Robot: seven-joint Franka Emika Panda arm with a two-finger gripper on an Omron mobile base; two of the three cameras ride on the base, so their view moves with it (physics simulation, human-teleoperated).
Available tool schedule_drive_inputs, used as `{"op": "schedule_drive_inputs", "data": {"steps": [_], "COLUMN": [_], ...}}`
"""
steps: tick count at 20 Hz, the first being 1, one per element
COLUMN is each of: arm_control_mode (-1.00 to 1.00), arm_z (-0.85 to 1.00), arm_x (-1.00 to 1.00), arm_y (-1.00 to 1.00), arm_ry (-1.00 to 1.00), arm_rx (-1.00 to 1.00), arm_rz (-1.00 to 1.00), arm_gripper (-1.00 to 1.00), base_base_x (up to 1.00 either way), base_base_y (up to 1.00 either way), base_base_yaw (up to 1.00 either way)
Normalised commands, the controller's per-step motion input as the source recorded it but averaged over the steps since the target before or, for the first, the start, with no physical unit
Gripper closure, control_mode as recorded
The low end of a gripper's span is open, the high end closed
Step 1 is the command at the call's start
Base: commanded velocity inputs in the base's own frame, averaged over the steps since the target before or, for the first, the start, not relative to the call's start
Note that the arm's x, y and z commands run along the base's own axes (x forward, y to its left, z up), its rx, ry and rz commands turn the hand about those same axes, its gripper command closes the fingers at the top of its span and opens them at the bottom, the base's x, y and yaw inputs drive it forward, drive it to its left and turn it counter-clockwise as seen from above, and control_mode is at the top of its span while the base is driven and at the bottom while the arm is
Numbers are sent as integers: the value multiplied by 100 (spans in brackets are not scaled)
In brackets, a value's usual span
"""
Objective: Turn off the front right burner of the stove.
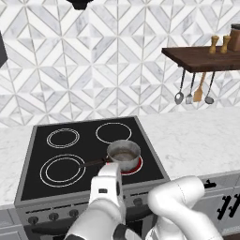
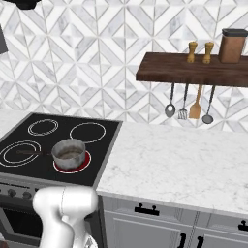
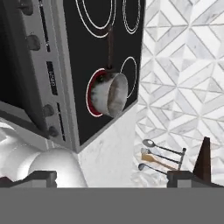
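From where I sit, nothing of the job is done yet. The front right burner glows red under the saucepan, so I judge it to be on. It sits at the near right corner of the stove, next to the marble bench. In the right base view the red shows clearly as a crescent round the pan's base.

The arm is raised in front of the stove and touches nothing. In the hand view the finger tips stand at the far edges of the picture, so the jaws are spread wide with nothing between them.

The knobs run along the grey front panel, below the glass; the hand view shows them as a row of dark dots, well apart from the jaws. Which one governs this burner I cannot tell. What is left, as I judge it: pick the right knob, bring the jaws onto it, grip, and twist until the red goes out.
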Motion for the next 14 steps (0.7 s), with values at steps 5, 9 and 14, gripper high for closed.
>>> {"op": "schedule_drive_inputs", "data": {"steps": [5, 9, 14], "arm_control_mode": [-100, -100, -100], "arm_z": [-90, -93, -65], "arm_x": [-15, 34, 60], "arm_y": [36, 0, 0], "arm_ry": [-4, -7, -9], "arm_rx": [-18, -4, -3], "arm_rz": [23, 11, 7], "arm_gripper": [-100, -100, -100], "base_base_x": [0, 0, 0], "base_base_y": [0, 0, 0], "base_base_yaw": [0, 0, 0]}}
